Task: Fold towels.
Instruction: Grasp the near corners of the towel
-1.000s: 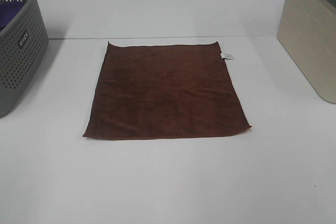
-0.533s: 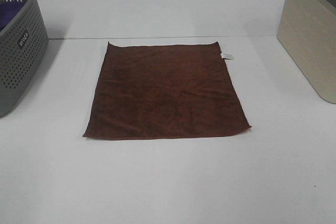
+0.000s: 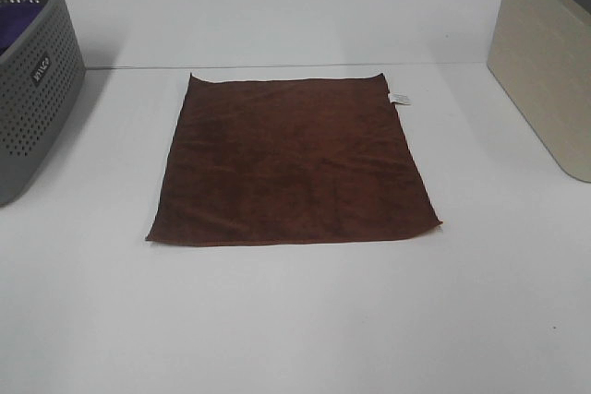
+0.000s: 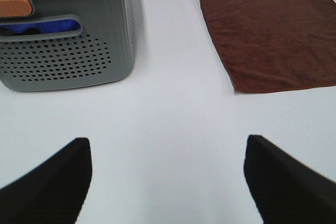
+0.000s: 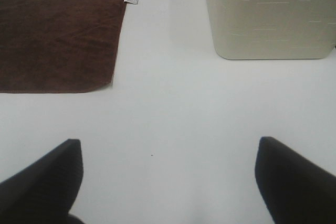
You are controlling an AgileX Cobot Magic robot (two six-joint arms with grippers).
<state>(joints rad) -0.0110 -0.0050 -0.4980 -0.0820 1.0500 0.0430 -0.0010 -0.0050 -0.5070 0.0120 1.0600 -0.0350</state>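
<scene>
A dark reddish-brown towel (image 3: 294,163) lies flat and unfolded on the white table, with a small white tag (image 3: 399,99) at its far right corner. It also shows in the left wrist view (image 4: 273,35) and in the right wrist view (image 5: 55,35). Neither gripper shows in the exterior high view. My left gripper (image 4: 168,182) is open and empty over bare table, well short of the towel's near left corner. My right gripper (image 5: 168,182) is open and empty over bare table, off the towel's near right corner.
A grey perforated basket (image 3: 32,89) holding purple and blue cloth stands at the far left, also in the left wrist view (image 4: 63,51). A beige bin (image 3: 549,71) stands at the far right, also in the right wrist view (image 5: 268,17).
</scene>
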